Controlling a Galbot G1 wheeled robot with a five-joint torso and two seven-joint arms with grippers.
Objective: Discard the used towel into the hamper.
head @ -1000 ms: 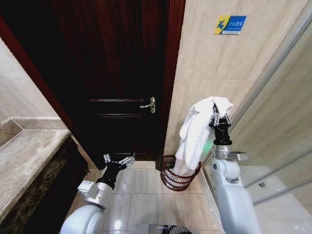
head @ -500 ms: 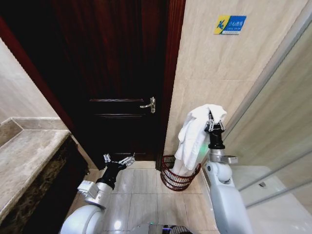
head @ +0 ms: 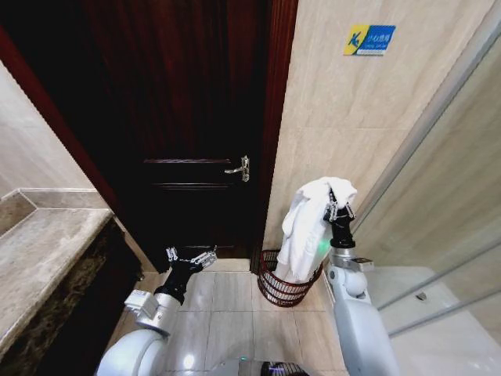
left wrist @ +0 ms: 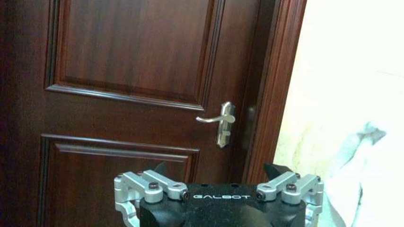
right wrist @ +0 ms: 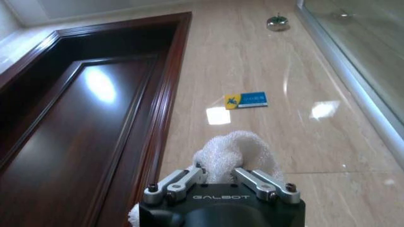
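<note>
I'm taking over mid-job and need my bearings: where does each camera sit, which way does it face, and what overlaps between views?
Head view: from the robot's head, looking forward and down at the door, the hamper and the floor; both arms show, the right gripper holding the towel above the hamper.
Left wrist view: behind the left gripper, facing the door and its handle.
Right wrist view: behind the right gripper, angled up the wall at a blue sign.
Shared: door and towel appear in all three.

You've got a white fluffy towel (head: 309, 223) bunched at the top, hanging down long and loose, its lower end dipping into the hamper (head: 286, 287), a small round reddish-brown openwork basket standing upright on the tile floor beside the wall
</note>
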